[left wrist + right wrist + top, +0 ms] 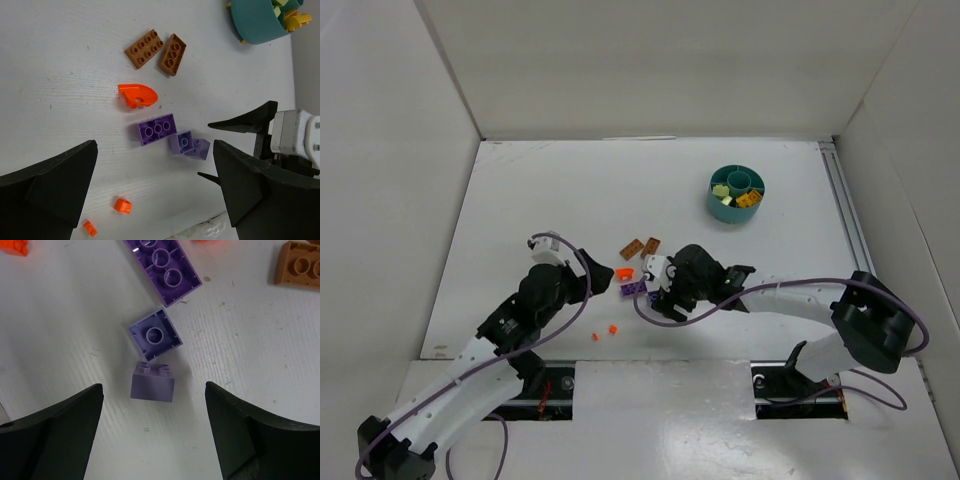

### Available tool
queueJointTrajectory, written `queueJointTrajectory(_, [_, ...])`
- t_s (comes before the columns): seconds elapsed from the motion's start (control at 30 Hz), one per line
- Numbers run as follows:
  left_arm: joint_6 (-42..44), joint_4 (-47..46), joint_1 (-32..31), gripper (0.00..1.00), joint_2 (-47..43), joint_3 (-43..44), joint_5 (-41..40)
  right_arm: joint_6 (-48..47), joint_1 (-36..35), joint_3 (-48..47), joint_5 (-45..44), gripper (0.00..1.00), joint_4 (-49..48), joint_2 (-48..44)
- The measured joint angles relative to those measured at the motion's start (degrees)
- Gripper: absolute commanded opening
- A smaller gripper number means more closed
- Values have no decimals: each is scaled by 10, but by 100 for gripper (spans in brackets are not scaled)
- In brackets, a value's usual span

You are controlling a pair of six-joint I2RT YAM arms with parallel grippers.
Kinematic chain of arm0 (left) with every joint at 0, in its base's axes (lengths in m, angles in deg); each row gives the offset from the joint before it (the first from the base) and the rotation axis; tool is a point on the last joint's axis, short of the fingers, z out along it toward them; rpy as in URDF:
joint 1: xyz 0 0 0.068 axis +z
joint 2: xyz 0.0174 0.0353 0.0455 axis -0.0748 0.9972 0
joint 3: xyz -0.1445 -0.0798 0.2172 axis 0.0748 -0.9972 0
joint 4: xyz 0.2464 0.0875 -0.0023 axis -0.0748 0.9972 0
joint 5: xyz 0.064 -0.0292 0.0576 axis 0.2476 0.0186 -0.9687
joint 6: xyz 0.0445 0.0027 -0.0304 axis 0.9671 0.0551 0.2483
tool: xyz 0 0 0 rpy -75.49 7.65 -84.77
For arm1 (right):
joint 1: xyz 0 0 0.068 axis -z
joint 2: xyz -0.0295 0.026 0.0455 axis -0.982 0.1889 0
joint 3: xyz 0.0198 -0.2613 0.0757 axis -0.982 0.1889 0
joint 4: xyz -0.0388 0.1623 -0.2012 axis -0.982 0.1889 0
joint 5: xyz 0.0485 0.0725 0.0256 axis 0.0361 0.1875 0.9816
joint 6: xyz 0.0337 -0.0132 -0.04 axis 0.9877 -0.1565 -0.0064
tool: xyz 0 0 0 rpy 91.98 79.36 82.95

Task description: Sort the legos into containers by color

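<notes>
Closely crowded at centre frame: square lavender piece (pixel 155 335) just above, purple plate (pixel 162 267) upper middle. Shows small lavender brick (pixel 152 389) tipped sideways, inside wide-spread right gripper (pixel 153 386); left gripper (pixel 155 145) even wider.

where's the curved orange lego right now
In the left wrist view the curved orange lego lies near the middle, just below the two brown bricks and above the long purple brick, touching neither.
</notes>
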Motion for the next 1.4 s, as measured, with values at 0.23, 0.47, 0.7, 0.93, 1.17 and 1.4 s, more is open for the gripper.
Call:
queueJointTrajectory(0.23, [-5,1,0,100,43,0,6,49,0,17,-37,84,-30,6])
queueJointTrajectory(0.47, [-7,-2,0,100,47,0,16,68,0,21,-50,73,-60,29])
queueJointTrajectory(0.7, [-6,-18,0,100,47,-1,25,81,0,35,-60,34,-83,29])
queueJointTrajectory(0.93, [-6,-29,0,100,47,-6,37,85,0,51,-59,27,-85,-18])
queueJointTrajectory(1.17, [2,-37,0,100,48,-12,52,58,23,5,-65,27,-32,-99])
queueJointTrajectory(1.4, [11,-58,0,100,97,-12,63,11,170,-145,-85,27,30,-88])
